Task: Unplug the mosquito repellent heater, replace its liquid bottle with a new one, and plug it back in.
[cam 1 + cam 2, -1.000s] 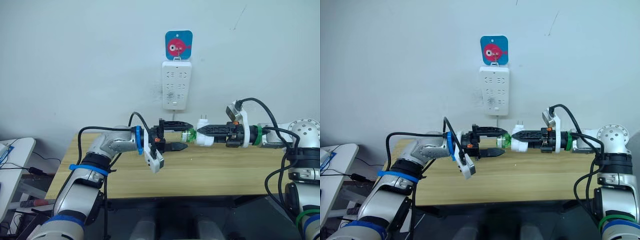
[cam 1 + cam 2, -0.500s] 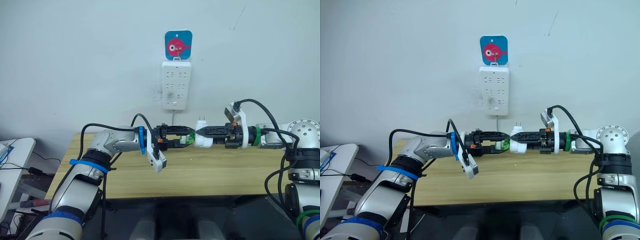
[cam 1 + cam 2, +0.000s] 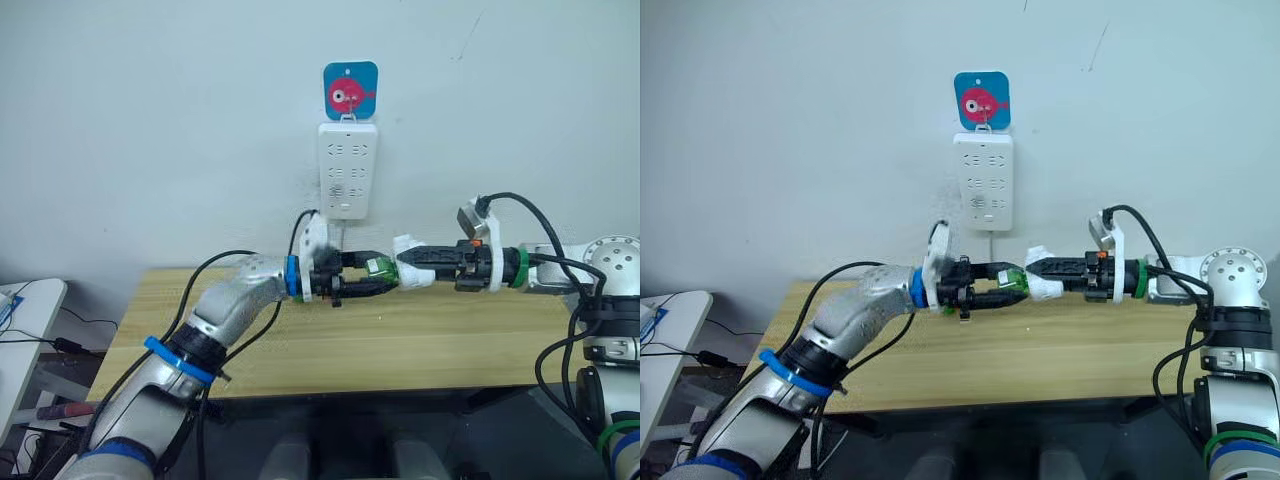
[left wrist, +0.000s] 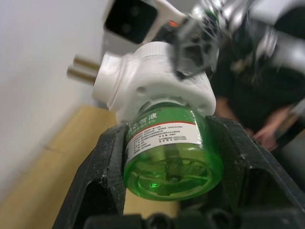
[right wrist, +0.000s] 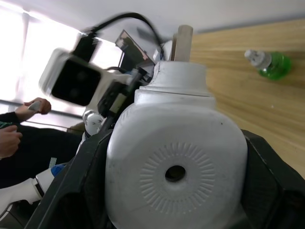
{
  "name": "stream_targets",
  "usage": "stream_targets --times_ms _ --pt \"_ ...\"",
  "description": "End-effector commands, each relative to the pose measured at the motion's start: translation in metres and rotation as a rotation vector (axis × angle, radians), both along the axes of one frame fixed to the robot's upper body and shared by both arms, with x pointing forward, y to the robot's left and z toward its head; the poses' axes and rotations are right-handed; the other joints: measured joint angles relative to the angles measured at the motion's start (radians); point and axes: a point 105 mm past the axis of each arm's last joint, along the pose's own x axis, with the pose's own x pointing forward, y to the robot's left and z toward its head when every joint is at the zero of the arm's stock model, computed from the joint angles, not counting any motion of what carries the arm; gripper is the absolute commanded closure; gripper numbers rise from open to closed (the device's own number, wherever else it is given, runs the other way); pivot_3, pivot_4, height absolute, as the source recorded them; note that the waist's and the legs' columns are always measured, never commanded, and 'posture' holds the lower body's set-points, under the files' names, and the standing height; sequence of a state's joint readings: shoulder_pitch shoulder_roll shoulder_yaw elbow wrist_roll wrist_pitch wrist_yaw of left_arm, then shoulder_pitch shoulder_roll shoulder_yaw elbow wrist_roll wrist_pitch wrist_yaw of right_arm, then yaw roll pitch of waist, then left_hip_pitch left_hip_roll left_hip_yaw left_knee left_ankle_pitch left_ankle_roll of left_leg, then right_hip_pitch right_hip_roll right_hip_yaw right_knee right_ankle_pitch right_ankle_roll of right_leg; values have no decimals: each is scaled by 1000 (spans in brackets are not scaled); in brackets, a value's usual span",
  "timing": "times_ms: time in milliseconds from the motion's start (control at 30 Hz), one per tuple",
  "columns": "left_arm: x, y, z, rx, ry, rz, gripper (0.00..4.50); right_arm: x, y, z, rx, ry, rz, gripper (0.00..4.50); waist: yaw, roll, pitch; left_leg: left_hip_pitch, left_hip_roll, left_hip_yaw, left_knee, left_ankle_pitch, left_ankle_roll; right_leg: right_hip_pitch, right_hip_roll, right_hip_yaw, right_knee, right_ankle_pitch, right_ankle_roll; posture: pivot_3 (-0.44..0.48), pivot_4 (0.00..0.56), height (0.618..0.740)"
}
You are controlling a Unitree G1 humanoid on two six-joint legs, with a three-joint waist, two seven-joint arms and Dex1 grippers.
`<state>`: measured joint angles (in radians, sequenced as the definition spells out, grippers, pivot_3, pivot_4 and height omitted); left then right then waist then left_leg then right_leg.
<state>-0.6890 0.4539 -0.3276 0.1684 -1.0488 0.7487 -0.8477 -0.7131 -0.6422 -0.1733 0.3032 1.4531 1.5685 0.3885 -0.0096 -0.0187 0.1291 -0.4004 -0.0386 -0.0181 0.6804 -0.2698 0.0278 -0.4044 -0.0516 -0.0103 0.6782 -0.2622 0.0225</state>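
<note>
Held in mid-air over the table [image 3: 330, 345]: heater [image 3: 412, 276] clamped in right gripper [image 3: 425, 272], its green bottle [image 4: 167, 155] pinched in left gripper [image 3: 362, 274]. Risk of slipping pads or cross-threading if twisted off-axis; spare bottle [image 5: 268, 63] standing on table.

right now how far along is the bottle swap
Unplugged: the heater is off the power strip, held by the right tool. In hand: the left tool grips the green bottle at its socket. Left: a second bottle stands on the table, then replugging.
</note>
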Motion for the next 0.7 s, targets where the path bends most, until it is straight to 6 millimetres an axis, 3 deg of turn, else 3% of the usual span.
stream_targets --times_ms 33,167,333,567,700 --pt "30 27 24 -175 355 108 2191 -15 11 1 -3 -3 102 1333 -2 0 0 0 0 0 0 0 0 0 1 0 0 0 0 15 90 740" --pt "16 26 16 -143 436 45 2191 -14 11 2 0 -6 100 1334 -20 0 0 0 0 -1 -1 0 0 0 2 1 1 0 0 12 90 740" --pt "9 22 15 -150 399 52 2191 -14 11 2 9 -6 94 1336 -20 0 0 0 0 0 -1 1 0 -1 -2 2 0 0 -1 9 90 740" --pt "14 31 13 -171 406 103 6 -9 9 2 17 -3 65 1482 -16 0 0 0 -1 1 -1 1 -2 0 -3 2 0 0 -1 9 87 740" --pt "29 61 9 -174 390 230 0 -3 5 1 27 2 19 1482 -18 0 0 0 -1 1 -1 1 -2 0 -3 3 0 0 -1 3 90 740"
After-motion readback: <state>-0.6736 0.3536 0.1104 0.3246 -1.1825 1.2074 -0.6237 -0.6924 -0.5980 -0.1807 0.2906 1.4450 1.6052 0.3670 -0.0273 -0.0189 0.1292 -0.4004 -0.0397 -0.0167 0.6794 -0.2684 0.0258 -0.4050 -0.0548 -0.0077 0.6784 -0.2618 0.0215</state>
